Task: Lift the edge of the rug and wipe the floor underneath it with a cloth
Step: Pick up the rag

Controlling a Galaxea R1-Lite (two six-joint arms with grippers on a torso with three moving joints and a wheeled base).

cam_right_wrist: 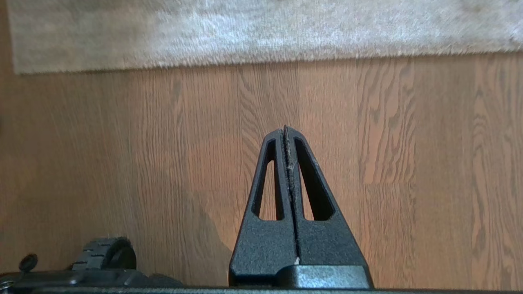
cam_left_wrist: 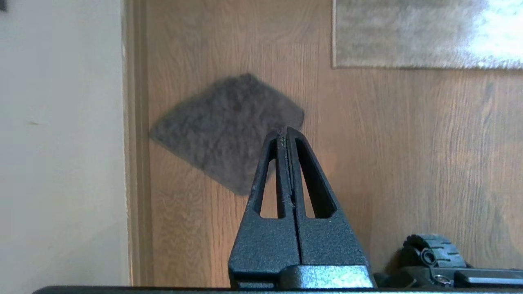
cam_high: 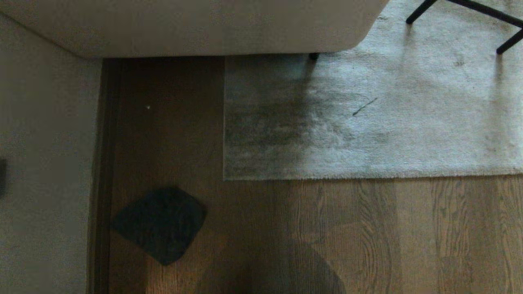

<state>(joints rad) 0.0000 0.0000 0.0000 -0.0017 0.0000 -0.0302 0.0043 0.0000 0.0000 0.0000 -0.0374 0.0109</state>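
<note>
Neither arm shows in the head view. In its own wrist view the left gripper (cam_left_wrist: 286, 130) hangs clear above the ground, its two black fingers (cam_left_wrist: 273, 171) pressed flat together from base to tip with nothing between them. The right gripper (cam_right_wrist: 284, 129) holds the same pose in its wrist view, pointing forward and down, its fingers (cam_right_wrist: 304, 175) likewise closed tight on each other and empty.
</note>
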